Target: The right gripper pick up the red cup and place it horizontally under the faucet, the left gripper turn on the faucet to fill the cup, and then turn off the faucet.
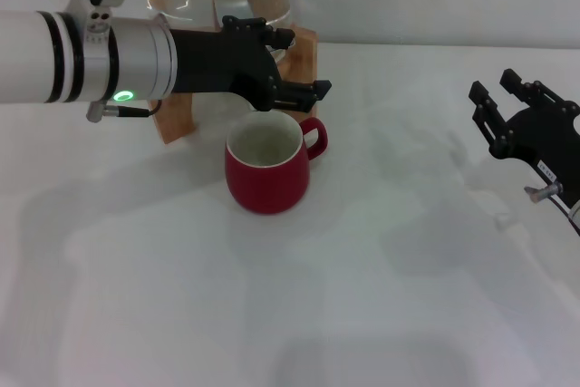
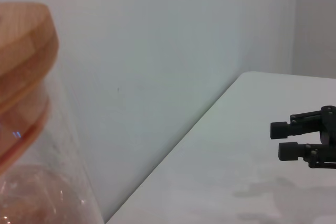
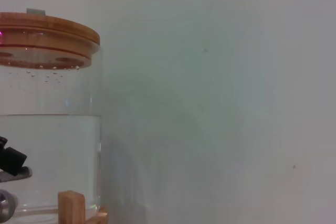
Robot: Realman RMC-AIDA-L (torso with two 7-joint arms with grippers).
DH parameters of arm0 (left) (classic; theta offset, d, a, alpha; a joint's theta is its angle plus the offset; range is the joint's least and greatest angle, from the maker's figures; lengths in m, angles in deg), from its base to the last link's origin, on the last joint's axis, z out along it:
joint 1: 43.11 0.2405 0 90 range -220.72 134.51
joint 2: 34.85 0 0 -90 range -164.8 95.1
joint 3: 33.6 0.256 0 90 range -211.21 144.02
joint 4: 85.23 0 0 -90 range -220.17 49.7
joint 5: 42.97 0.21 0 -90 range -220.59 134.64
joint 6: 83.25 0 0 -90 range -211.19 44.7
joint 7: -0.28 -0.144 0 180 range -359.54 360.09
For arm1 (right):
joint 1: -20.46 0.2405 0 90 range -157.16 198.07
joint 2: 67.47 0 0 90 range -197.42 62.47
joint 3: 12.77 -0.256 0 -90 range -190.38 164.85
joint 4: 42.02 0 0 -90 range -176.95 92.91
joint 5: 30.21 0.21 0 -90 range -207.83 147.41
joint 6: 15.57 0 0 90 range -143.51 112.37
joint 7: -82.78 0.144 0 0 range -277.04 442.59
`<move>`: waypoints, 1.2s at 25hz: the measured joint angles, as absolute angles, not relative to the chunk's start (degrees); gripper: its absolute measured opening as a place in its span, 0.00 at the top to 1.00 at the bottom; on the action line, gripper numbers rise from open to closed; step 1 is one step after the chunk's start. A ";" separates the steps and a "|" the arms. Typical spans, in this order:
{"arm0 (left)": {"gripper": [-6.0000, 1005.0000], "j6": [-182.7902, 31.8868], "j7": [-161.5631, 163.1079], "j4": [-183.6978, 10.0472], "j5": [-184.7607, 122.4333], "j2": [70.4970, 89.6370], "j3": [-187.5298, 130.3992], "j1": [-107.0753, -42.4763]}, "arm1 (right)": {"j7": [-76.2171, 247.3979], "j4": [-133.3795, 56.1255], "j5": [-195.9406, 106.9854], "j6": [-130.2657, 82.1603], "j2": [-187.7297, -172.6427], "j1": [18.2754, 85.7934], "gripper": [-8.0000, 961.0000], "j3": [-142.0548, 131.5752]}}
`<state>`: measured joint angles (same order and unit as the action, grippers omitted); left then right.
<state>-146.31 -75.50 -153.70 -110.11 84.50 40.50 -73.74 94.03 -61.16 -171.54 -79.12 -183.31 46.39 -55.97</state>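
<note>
Above the red cup, the left gripper reaches level, jaws open.

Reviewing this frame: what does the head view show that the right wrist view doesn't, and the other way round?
Only the head view shows the red cup upright on the white table, the left gripper reaching over the cup's far side in front of the jar, and the right gripper parked off to the right, fingers apart. Only the right wrist view shows the jar's wooden lid and the water level beneath it. Both show the clear water jar on its wooden stand.
</note>
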 joint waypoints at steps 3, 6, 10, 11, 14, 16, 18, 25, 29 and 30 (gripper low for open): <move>0.12 -146.24 -75.59 -153.70 -110.11 84.51 40.50 -73.76 | 94.02 -61.10 -171.54 -79.12 -183.31 46.39 0.55 -56.01; 0.12 -146.18 -75.92 -153.70 -110.39 84.51 40.51 -73.77 | 94.02 -61.07 -171.54 -79.12 -183.31 46.39 0.55 -56.01; 0.12 -146.06 -76.32 -153.90 -110.81 84.52 41.26 -73.78 | 94.02 -61.01 -171.54 -79.12 -183.31 46.39 0.55 -56.08; 0.12 -145.84 -76.32 -154.29 -110.99 84.55 41.88 -73.64 | 94.02 -61.00 -171.54 -79.12 -183.31 46.39 0.55 -56.11; 0.12 -145.82 -76.33 -154.49 -111.83 84.56 41.94 -73.40 | 94.03 -61.00 -171.53 -79.12 -183.26 46.39 0.55 -56.18; 0.12 -145.90 -76.39 -154.68 -113.39 84.57 41.96 -72.98 | 94.02 -60.99 -171.54 -79.12 -183.24 46.38 0.55 -56.19; 0.12 -145.93 -76.40 -155.30 -114.18 84.58 41.96 -72.28 | 94.02 -60.94 -171.53 -79.11 -183.22 46.38 0.55 -56.19; 0.12 -145.36 -79.31 -159.88 -121.03 84.66 42.62 -65.06 | 94.03 -60.80 -171.43 -79.11 -183.22 46.38 0.55 -56.21; 0.12 -143.25 -84.78 -161.55 -129.45 84.68 43.50 -58.87 | 94.03 -60.72 -171.27 -79.11 -183.29 46.38 0.55 -56.05; 0.12 -142.97 -86.37 -161.65 -131.42 84.68 43.73 -57.53 | 94.02 -60.73 -171.26 -79.11 -183.32 46.38 0.55 -56.02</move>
<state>-142.97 -86.37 -161.65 -131.42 84.68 43.73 -57.53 94.02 -60.73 -171.26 -79.11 -183.32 46.38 -56.02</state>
